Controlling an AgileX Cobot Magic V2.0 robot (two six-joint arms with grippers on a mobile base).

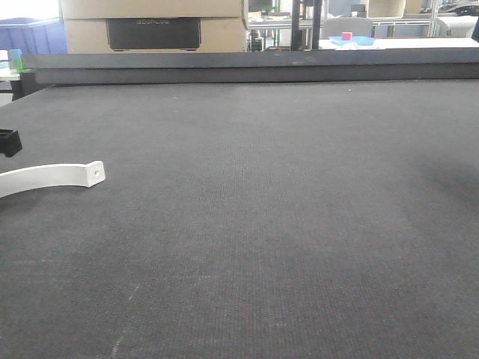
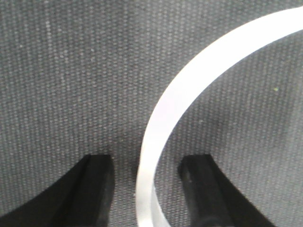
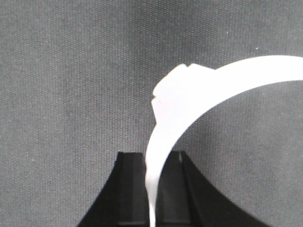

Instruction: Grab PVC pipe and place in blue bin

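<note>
Only the front view caught the pipe's (image 1: 52, 177) holed end, pointing right along the tabletop (image 1: 262, 224); left gripper's (image 2: 147, 189) jaws sat wide around it; right gripper (image 3: 154, 189) pinched a white strip (image 3: 189, 99).

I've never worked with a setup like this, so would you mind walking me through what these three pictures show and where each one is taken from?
This is a two-armed robot; each arm ends in a two-fingered gripper with a camera at its wrist.

The front view looks out over a dark grey table. At its left edge lies a white curved strip, the PVC pipe, with a small hole near its squared end. The small black part just above it cannot be identified.

The left wrist view looks down past the left gripper. Its black fingers stand apart, on either side of a white curved strip, with gaps visible, so it is open.

The right wrist view shows the right gripper with its fingers close against a similar white strip, apparently pinching it.

No blue bin close by is visible.
</note>
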